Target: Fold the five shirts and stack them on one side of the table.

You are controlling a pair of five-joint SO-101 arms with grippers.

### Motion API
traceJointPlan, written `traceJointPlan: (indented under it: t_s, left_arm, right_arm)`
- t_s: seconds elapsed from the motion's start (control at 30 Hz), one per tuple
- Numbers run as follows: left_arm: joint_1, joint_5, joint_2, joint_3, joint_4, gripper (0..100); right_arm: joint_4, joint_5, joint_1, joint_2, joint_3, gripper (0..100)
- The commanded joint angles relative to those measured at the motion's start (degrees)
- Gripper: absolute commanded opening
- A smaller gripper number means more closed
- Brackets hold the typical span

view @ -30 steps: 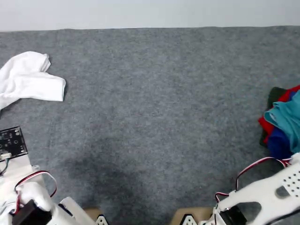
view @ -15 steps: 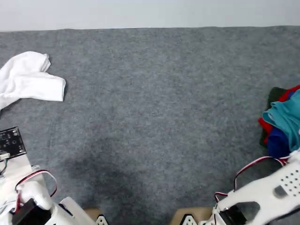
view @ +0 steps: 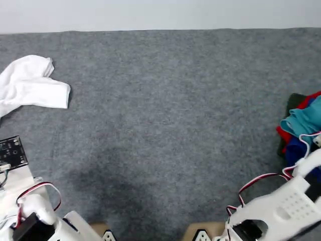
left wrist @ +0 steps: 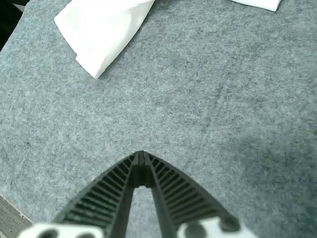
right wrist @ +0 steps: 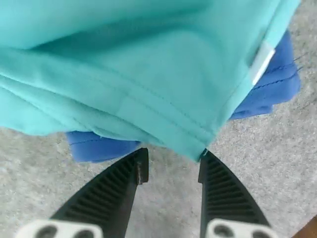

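Grey felt (view: 165, 100) covers the whole table.

Progress: the white shirt (view: 32, 85) lies alone at the left edge, in a loose fold with one part lapping over another. It looks at best partly folded and not squared. The other four sit in a rumpled pile at the right edge: teal shirt (view: 306, 120) on top, blue shirt (view: 296, 150) under it, red shirt (view: 283, 135) and green shirt (view: 295, 100) showing at the margins. None of these looks folded. Judgement: early stage, with one shirt roughly dealt with and four left. No stack of folded shirts has been started, unless the white one marks its place.

Right gripper (right wrist: 172, 158): jaws moderately apart and holding nothing. The teal hem hangs just above and ahead of the tips, with blue cloth behind it and felt below. A pinch on the teal hem seems the likely next step.

Left gripper (left wrist: 140, 157): jaws closed tip to tip with nothing between them, above bare felt. The white shirt lies well beyond it.

Surroundings: a dark board (view: 11, 151) at the left edge, near the left arm's base, red and white wires (view: 261, 183) looping off the right arm, and a pale wall (view: 160, 15) behind.

Obstacles: the layers in the pile overlap, so lifting the teal shirt may drag the blue one.
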Motion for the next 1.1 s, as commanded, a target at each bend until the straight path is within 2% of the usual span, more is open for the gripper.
traceJointPlan:
  t_s: [0.0,0.17,0.37,0.57,1.07]
  left_arm:
    - [-0.18,0.44,-0.26,-0.4,-0.09,0]
    - [-0.18,0.44,-0.26,-0.4,-0.09,0]
    - [-0.18,0.44,-0.26,-0.31,-0.09,0]
    - [-0.18,0.44,-0.26,-0.31,-0.09,0]
    - [-0.18,0.44,-0.26,-0.31,-0.09,0]
  right_arm:
    - [-1.8,-0.7,-0.48,-0.13,-0.44,16.9]
    - [-0.92,-0.44,-0.13,1.1,-0.62,16.9]
    - [0.22,-0.44,-0.31,-4.26,-0.7,17.2]
    - [2.42,-0.44,-0.22,-7.52,-0.7,27.9]
    - [-4.79,-0.35,1.1,1.54,-0.7,25.6]
